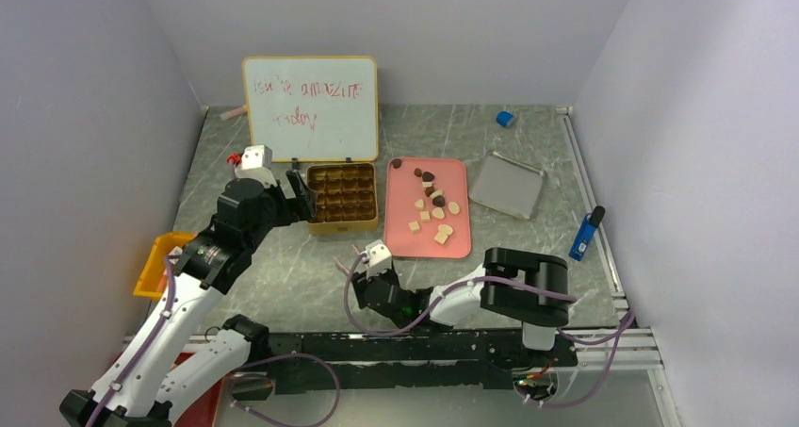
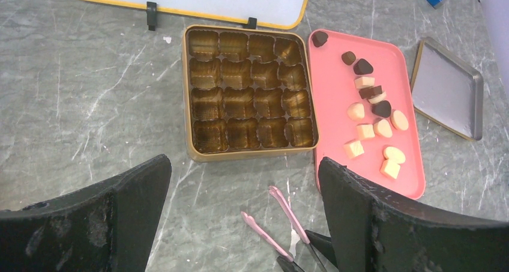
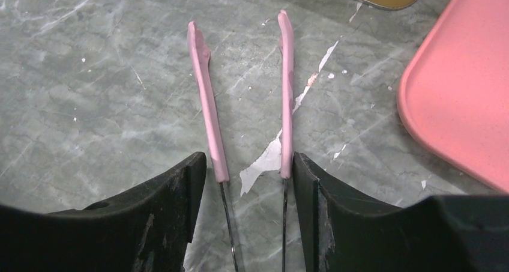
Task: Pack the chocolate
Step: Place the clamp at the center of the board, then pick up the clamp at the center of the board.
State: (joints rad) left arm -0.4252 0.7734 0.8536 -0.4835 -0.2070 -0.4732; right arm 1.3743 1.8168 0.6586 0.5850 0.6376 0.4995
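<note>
The chocolate [image 1: 429,201] lies as several dark brown and tan pieces [image 2: 372,113] on a pink tray [image 1: 454,174] [image 2: 336,104]. Left of the tray stands a gold box [image 1: 343,227] with empty moulded cells [image 2: 252,154]. My left gripper [image 2: 243,164] hangs open at the left edge of the box, holding nothing. My right gripper [image 3: 249,158] is part open around pink-tipped tongs [image 3: 207,104] [image 2: 288,212]. The tong tips stand apart with nothing between them, over bare table just short of the tray's near left corner [image 3: 456,104].
A whiteboard [image 1: 310,106] leans behind the box. A metal lid [image 1: 507,185] lies right of the tray, a small blue block [image 1: 506,119] behind it and a blue tool [image 1: 586,234] at the right edge. An orange bin [image 1: 158,265] sits at the left edge.
</note>
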